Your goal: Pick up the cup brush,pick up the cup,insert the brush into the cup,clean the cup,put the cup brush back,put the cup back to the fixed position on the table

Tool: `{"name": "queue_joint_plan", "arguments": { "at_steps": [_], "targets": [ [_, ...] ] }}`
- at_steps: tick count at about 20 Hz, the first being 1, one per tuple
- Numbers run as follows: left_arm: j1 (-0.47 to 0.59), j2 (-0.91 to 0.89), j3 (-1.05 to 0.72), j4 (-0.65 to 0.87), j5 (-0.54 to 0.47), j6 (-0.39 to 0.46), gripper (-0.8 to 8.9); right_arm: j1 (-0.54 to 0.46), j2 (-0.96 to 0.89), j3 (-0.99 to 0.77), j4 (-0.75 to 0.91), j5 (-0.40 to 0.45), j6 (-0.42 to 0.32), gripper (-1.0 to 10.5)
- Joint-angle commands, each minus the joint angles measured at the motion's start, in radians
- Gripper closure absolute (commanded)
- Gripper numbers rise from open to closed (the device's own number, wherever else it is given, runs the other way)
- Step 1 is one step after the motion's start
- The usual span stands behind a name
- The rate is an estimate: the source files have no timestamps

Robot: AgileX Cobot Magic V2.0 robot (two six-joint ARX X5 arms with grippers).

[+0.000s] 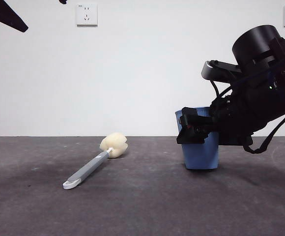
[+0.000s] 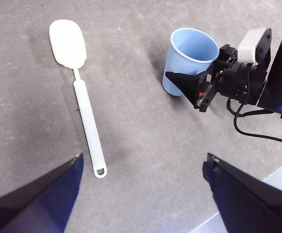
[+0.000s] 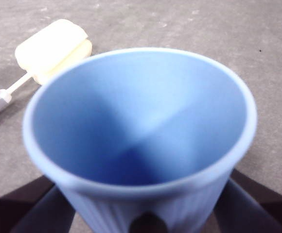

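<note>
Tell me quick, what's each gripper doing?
Left gripper: open, holding nothing, above the table.
Right gripper: around the cup; grip cannot be told.

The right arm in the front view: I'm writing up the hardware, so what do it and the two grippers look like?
The right gripper and its arm are matte black, with a round drum-like joint, a grey-white camera module on top, looping black cables and a small green light. In the left wrist view its jaws look wedge-shaped, with a small red mark. The left gripper shows only two broad, dark, blue-tinged jaws.
</note>
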Motion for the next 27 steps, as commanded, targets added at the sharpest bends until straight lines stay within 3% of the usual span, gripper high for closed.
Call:
{"name": "queue_joint_plan", "arguments": {
  "at_steps": [1, 4, 9, 13, 18, 26, 27],
  "targets": [
    [-0.003, 0.000, -0.003, 0.004, -0.004, 0.015, 3.97, 0.002, 0.020, -0.019, -0.105, 0.005, 0.009, 5.2],
    [-0.003, 0.000, -0.003, 0.001, -0.004, 0.016, 3.96, 0.002, -0.003, -0.019, -0.148, 0.007, 0.008, 4.4],
    [-0.003, 0.000, -0.003, -0.010, -0.004, 0.016, 3.97, 0.002, -0.050, -0.019, -0.163, 0.007, 0.016, 4.4],
    [-0.003, 0.000, -0.003, -0.010, -0.004, 0.016, 3.97, 0.024, -0.124, -0.019, -0.275, 0.006, 0.027, 4.4],
    [-0.003, 0.000, -0.003, -0.053, 0.000, 0.049, 3.98, 0.073, -0.314, -0.019, -0.615, 0.003, 0.098, 4.4],
    [-0.003, 0.000, -0.003, -0.195, 0.017, 0.186, 4.12, 0.213, -0.789, 0.005, -1.199, -0.002, 0.161, 4.5],
    [-0.003, 0.000, -0.003, -0.203, 0.035, 0.199, 4.52, 0.225, -0.827, 0.014, -1.256, -0.002, 0.167, 4.5]
  ]
}}
